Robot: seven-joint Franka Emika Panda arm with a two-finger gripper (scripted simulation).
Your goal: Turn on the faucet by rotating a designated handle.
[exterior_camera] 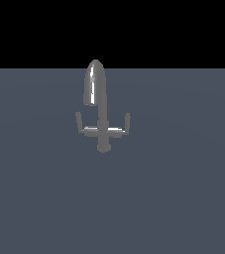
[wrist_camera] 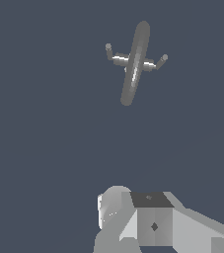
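Wrist view shows the faucet (wrist_camera: 134,62) well apart from the gripper (wrist_camera: 143,222), whose opening I cannot tell; the handle (wrist_camera: 108,51), probably this lever, ends the crossbar.

Looking down from above, the faucet (wrist_camera: 134,62) is well away from the claw (wrist_camera: 150,222). Its arched spout crosses the crossbar, with a short lever at each end. Can't tell the claw's jaws.

Grey shiny faucet (exterior_camera: 100,106), white glints along spout and crossbar. Handle (exterior_camera: 78,120) same plain grey. Floor (exterior_camera: 183,198) flat slate blue, unpatterned. Black band beyond. Gripper (wrist_camera: 133,217) pale grey, dark top face.
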